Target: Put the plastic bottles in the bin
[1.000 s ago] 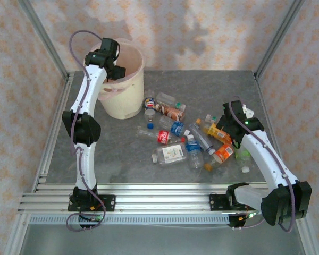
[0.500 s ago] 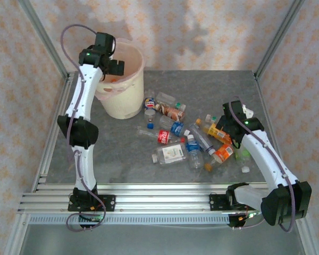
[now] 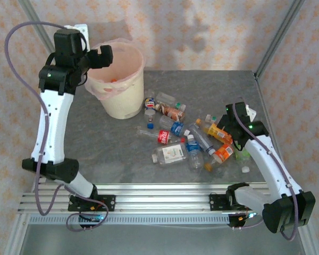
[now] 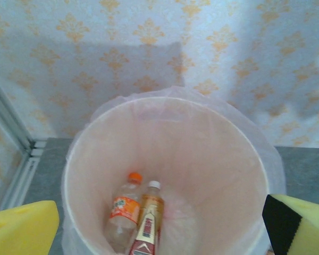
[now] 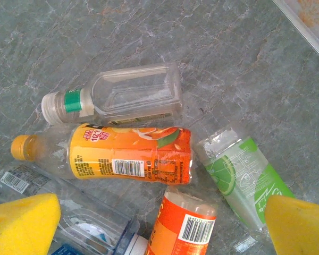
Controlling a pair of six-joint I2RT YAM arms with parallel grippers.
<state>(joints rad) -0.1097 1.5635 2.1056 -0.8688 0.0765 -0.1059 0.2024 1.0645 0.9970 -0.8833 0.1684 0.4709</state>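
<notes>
A cream bin with pink liner is seen beneath the left gripper; inside, an orange-labelled bottle, orange-capped, and an amber bottle, white-capped, red-labelled. Beneath the right gripper: a yellow-capped bottle labelled orange and yellow, a lime-print bottle in green, grey veined surface. Yellow pads are noted.

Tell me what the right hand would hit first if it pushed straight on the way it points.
Most likely the yellow-and-orange bottle, lying ahead of the open right hand's fingers; the orange bottle with the barcode lies just short of it. Depth is hard to judge here.
</notes>
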